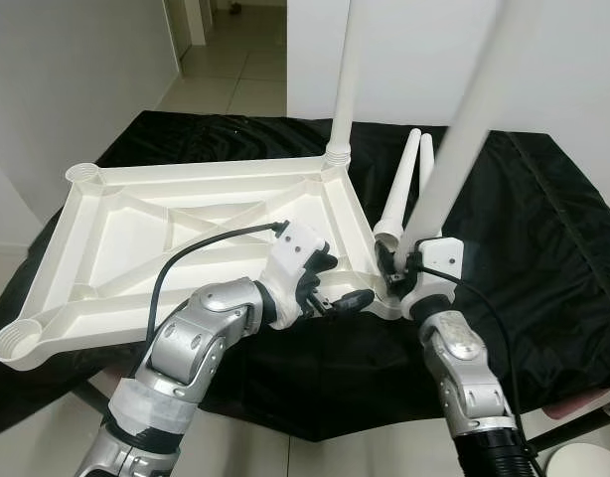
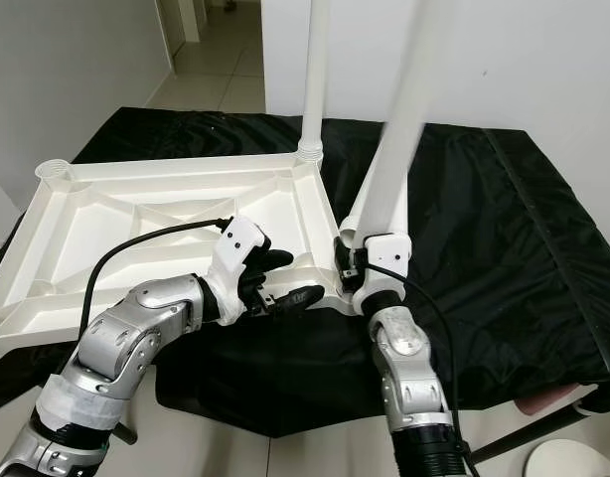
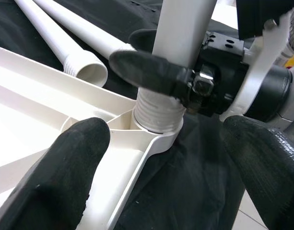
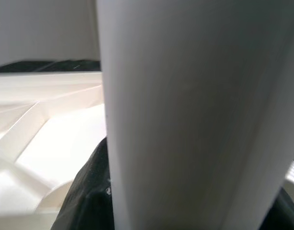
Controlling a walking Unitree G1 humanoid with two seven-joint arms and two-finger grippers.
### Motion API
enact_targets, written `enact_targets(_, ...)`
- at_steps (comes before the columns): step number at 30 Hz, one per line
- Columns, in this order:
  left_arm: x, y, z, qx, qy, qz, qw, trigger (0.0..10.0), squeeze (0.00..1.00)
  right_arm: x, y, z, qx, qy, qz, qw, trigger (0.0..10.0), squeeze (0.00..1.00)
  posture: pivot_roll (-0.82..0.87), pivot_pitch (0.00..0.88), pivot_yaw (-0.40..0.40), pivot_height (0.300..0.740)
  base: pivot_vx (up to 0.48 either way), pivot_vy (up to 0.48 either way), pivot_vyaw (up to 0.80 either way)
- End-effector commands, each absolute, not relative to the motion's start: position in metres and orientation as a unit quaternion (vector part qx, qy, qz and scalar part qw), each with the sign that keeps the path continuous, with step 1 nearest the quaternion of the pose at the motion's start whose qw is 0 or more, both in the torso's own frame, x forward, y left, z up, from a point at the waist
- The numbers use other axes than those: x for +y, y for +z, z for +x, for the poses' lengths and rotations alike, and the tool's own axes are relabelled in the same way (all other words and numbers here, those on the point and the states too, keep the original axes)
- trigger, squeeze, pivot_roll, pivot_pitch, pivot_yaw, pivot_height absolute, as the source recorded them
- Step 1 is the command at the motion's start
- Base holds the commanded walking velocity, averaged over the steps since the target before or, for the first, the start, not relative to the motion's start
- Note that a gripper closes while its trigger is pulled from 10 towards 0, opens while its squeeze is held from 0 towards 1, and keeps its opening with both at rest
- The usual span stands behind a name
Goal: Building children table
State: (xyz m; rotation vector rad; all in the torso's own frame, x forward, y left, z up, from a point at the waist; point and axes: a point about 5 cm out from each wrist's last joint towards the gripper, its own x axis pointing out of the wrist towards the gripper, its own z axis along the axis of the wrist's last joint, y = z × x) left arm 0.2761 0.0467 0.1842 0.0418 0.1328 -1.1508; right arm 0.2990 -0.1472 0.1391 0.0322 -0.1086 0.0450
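The right hand (image 1: 399,266), clenched round the white plastic leg (image 1: 454,149), is seating it in the upturned white plastic tabletop's (image 1: 186,234) five-o'clock corner socket while the released left hand (image 1: 335,293) is hovering beside that corner, and twisting it tight looks next.

black cloth (image 1: 543,258), tiled floor (image 1: 240,65), white wall (image 1: 67,70)

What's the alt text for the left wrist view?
The right hand grips a white leg whose threaded end sits in the corner socket of the upturned white tabletop. The left hand's black fingers are spread open in the foreground, and two spare legs lie on black cloth.
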Motion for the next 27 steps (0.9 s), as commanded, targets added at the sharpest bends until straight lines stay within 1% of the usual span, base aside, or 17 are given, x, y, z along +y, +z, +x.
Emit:
enact_targets(1,0.047,0.185,0.280,0.064,-0.523,0.028,0.849,10.0,0.00,-0.155,0.109,0.296,0.030,-0.037,0.028,0.998,10.0,0.00,0.00,0.017,0.022,0.740,0.000,0.000,0.00)
enact_targets(5,0.047,0.185,0.280,0.064,-0.524,0.028,0.849,10.0,0.00,-0.153,0.109,0.297,0.030,-0.046,0.034,0.998,10.0,0.00,-0.01,0.015,0.021,0.740,0.000,0.000,0.00)
enact_targets(7,0.046,0.185,0.279,0.064,-0.524,0.028,0.849,10.0,0.00,-0.152,0.110,0.298,0.031,-0.063,0.043,0.997,10.0,0.00,-0.01,0.011,0.019,0.740,0.000,0.000,0.00)
enact_targets(8,0.046,0.185,0.279,0.064,-0.525,0.028,0.848,10.0,0.00,-0.151,0.111,0.300,0.033,-0.086,0.048,0.995,10.0,0.00,-0.01,0.009,0.017,0.740,0.000,0.000,0.00)
enact_targets(9,0.046,0.185,0.279,0.064,-0.525,0.028,0.848,10.0,0.00,-0.151,0.111,0.300,0.033,-0.086,0.048,0.995,10.0,0.00,-0.01,0.009,0.017,0.740,0.000,0.000,0.00)
enact_targets(10,0.046,0.184,0.279,0.064,-0.525,0.028,0.848,10.0,0.00,-0.150,0.112,0.301,0.033,-0.108,0.049,0.992,10.0,0.00,-0.01,0.007,0.015,0.740,0.000,0.000,0.00)
enact_targets(16,0.045,0.184,0.279,0.063,-0.523,0.027,0.849,10.0,0.00,-0.145,0.116,0.302,0.028,-0.164,0.023,0.986,10.0,0.00,0.00,0.003,0.009,0.740,0.000,0.000,0.00)
enact_targets(20,0.046,0.184,0.279,0.063,-0.523,0.027,0.849,10.0,0.00,-0.144,0.116,0.302,0.028,-0.161,0.017,0.986,10.0,0.00,0.00,0.003,0.009,0.740,0.000,0.000,0.00)
enact_targets(21,0.047,0.185,0.279,0.062,-0.520,0.026,0.851,10.0,0.00,-0.132,0.113,0.295,0.011,-0.088,-0.004,0.996,10.0,0.00,0.00,0.000,0.003,0.740,0.000,0.000,0.00)
enact_targets(22,0.047,0.184,0.279,0.062,-0.520,0.025,0.852,10.0,0.00,-0.130,0.111,0.293,0.010,-0.071,-0.008,0.997,10.0,0.00,0.00,0.000,0.003,0.740,0.000,0.000,0.00)
enact_targets(24,0.047,0.184,0.279,0.062,-0.519,0.025,0.852,10.0,0.00,-0.130,0.110,0.291,0.009,-0.065,-0.014,0.998,10.0,0.00,0.00,0.000,0.003,0.740,0.000,0.000,0.00)
enact_targets(27,0.047,0.184,0.278,0.063,-0.519,0.026,0.852,10.0,0.00,-0.137,0.110,0.289,0.004,-0.080,-0.024,0.997,10.0,0.00,0.00,0.000,0.005,0.740,0.000,0.000,0.00)
